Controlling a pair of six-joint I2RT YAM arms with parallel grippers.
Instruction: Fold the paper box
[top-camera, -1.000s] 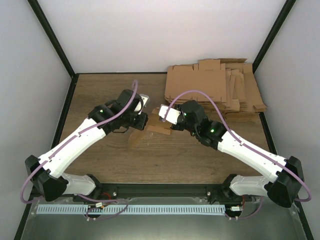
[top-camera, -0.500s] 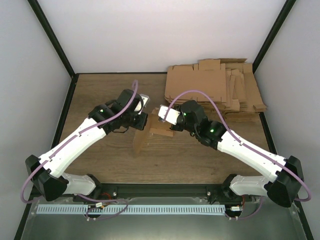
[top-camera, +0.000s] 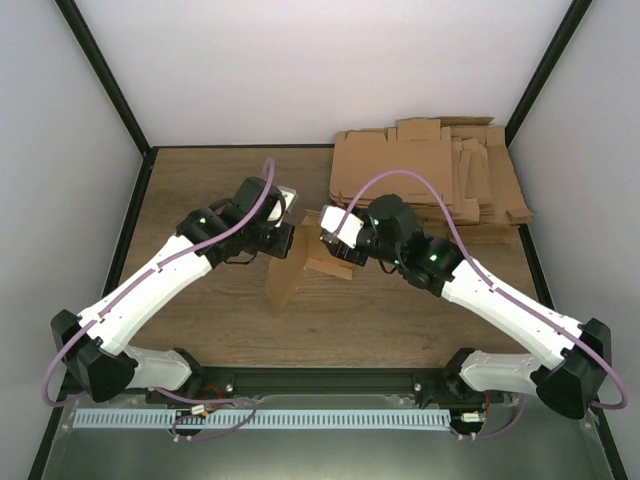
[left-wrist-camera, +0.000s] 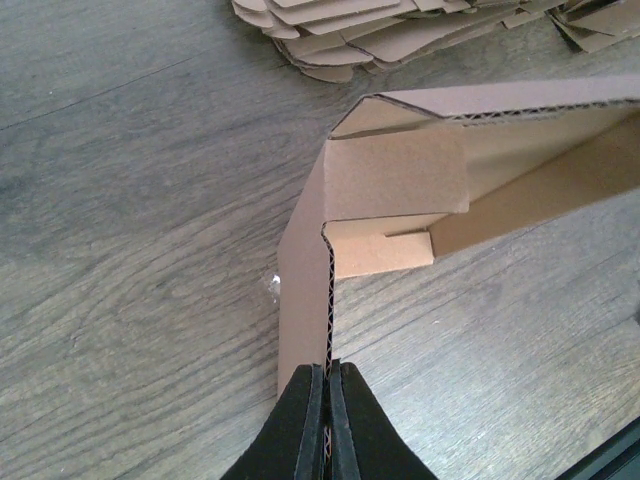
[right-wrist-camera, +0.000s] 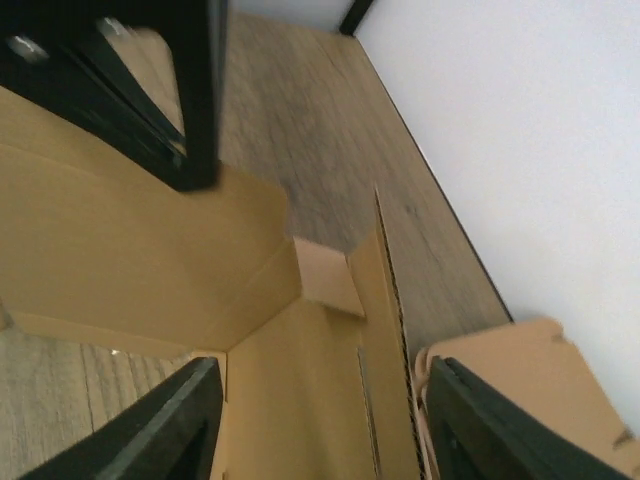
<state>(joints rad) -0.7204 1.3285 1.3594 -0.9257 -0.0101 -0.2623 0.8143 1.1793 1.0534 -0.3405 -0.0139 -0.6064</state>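
Two robot arms reach from the near edge of a wooden desk (top-camera: 200, 190) toward its middle. There the paper box (top-camera: 290, 270) stands part-folded between them, with one brown wall raised on edge and a short flap tucked in at the corner. The left fingers (left-wrist-camera: 305, 420) are pressed tight together on the thin edge of that raised wall, holding it upright. The right fingers (right-wrist-camera: 185, 420) stand well apart, straddling an adjoining panel without pinching it. The box looks light and stiff: corrugated board that should bend cleanly only along its creases and dent under a hard squeeze. A wall edge close to a corner crease seems the safest hold, since loose flaps would likely swing. At the far right corner lies a pile of flat cardboard blanks (top-camera: 440, 175), apart from the box.
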